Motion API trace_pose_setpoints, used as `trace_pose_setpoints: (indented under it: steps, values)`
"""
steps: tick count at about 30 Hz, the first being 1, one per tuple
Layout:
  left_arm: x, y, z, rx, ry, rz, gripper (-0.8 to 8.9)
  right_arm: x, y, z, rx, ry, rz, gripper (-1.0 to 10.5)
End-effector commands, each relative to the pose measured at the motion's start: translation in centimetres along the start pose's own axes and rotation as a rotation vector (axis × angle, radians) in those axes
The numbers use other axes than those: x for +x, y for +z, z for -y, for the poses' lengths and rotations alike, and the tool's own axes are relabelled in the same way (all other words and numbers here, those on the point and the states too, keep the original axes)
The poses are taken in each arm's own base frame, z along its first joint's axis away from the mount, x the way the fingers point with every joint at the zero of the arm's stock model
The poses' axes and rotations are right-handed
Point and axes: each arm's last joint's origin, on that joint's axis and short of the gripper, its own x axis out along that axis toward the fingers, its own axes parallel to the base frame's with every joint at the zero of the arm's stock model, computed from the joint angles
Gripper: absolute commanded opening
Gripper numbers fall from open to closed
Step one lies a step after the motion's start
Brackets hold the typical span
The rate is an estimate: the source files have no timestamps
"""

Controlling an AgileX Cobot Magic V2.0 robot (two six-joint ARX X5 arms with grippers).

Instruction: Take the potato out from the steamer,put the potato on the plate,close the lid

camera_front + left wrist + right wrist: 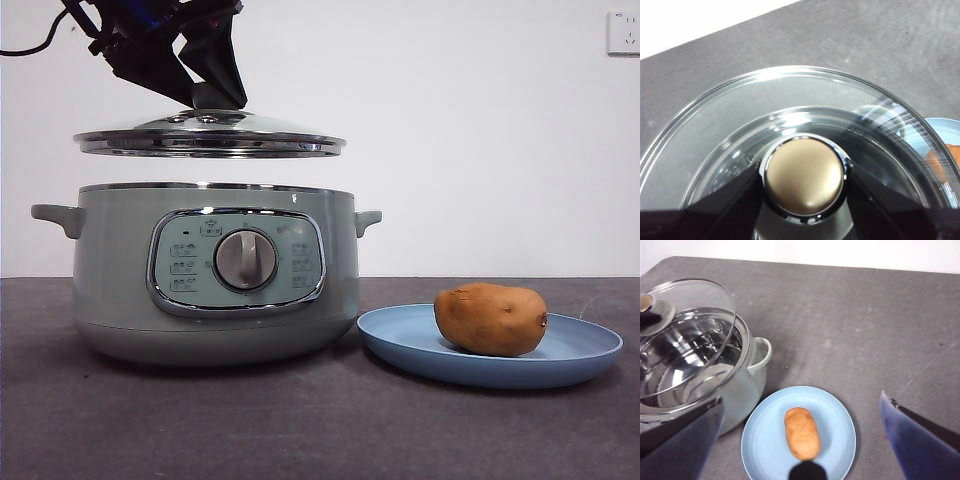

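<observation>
The brown potato [491, 319] [802, 433] lies on the light-blue plate [580, 352] [765, 440], to the right of the pale-green steamer [215, 272] [747, 385]. The glass lid [210, 135] [730, 135] [687, 335] hangs level a short way above the steamer's open rim. My left gripper [205, 90] [804, 175] is shut on the lid's knob [804, 175], one jaw on each side of it. My right gripper [802, 440] is open, high above the plate and potato, holding nothing.
The dark grey table [320, 430] stretches in front of the steamer and plate. A white wall stands behind, with a socket [622, 32] at its upper right. The steamer's side handle [761, 354] points toward the plate.
</observation>
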Motion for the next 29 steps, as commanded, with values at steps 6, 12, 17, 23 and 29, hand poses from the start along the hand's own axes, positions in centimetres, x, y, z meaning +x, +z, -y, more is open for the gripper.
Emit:
trace_pose_setpoints:
  steps: [6, 12, 17, 23, 29]
  values:
    - [0.4, 0.3, -0.1, -0.006, -0.001, 0.033, -0.09, 0.1, -0.1, 0.0, 0.004, 0.001, -0.001, 5.3]
    - [1.2, -0.1, -0.1, -0.008, -0.002, 0.003, -0.09, 0.1, -0.1, 0.0, 0.004, 0.001, -0.001, 5.3]
    - [1.9, -0.5, -0.1, -0.01, -0.005, -0.031, -0.09, 0.0, -0.1, 0.0, 0.003, 0.002, 0.0, 5.3]
    - [2.4, -1.1, -0.1, -0.012, -0.009, -0.075, -0.09, 0.0, -0.1, 0.0, 0.004, 0.002, 0.0, 5.3]
    - [4.1, -2.4, 0.0, -0.019, -0.032, -0.166, -0.09, 0.0, -0.1, 0.0, 0.004, 0.002, 0.0, 5.3]
